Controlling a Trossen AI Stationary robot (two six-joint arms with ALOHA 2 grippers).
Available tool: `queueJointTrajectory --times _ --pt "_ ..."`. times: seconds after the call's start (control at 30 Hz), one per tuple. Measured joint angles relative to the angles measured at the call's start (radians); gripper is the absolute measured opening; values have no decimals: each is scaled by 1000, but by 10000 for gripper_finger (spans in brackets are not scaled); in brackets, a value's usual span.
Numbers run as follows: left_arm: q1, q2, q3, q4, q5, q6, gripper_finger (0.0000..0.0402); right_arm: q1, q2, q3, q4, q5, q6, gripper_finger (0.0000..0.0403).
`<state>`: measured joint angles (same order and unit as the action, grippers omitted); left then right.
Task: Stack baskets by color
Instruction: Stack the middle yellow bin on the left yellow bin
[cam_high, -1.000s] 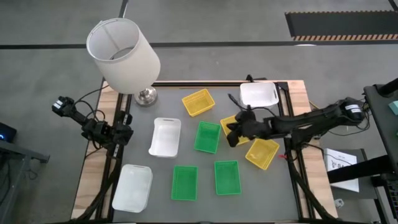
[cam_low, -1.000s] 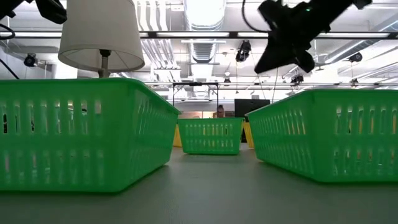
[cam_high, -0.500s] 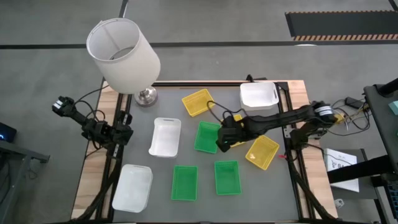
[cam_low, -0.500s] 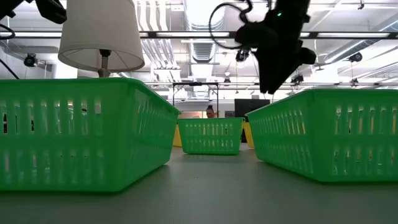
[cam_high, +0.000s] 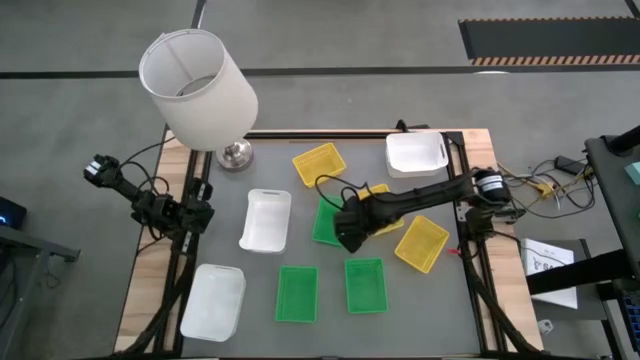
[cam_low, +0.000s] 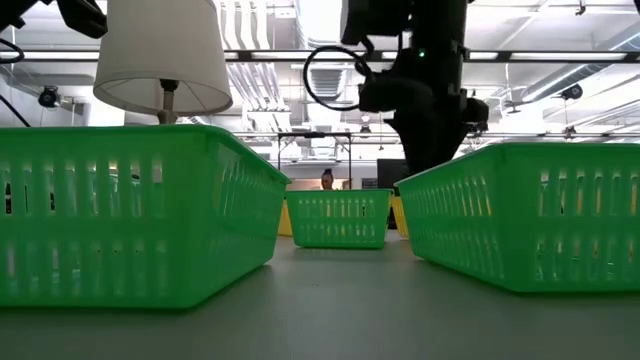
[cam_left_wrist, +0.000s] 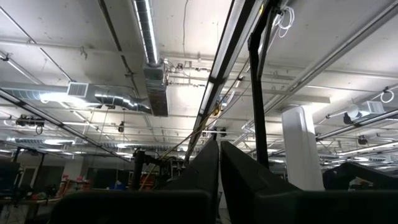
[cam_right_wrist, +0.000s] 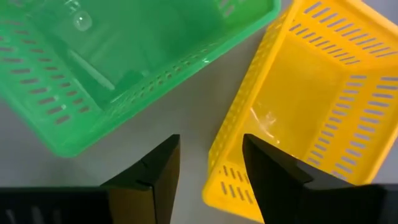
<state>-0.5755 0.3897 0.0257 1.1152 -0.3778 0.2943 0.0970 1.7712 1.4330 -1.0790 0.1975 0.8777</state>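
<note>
The lamp with its white shade stands at the far left corner of the surface, and every place here is given from it. Just beside its base lies one yellow basket, and past that one, at the far right corner, a white basket. A second white basket lies in front of the lamp, and a third one at the near left corner. Farther from the lamp, near the middle, lies a green basket, and two more green baskets lie side by side at the near edge. A second yellow basket lies to the right of the middle.

The right gripper hangs over the middle green basket, across the surface from the lamp. In the right wrist view its fingers stand apart, with nothing between them, over the gap between this green basket and a third yellow basket.

The left gripper waits at the left edge, in front of the lamp. Its fingers are pressed together and hold nothing.
</note>
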Motion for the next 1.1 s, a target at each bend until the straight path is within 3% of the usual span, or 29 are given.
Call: queueJointTrajectory --times 0.6,1.1 --pt "0 0 0 -1 0 0 1 -45 57 -17 10 13 -26 139" --pt "0 0 0 -1 0 0 1 -45 58 -26 16 13 11 14"
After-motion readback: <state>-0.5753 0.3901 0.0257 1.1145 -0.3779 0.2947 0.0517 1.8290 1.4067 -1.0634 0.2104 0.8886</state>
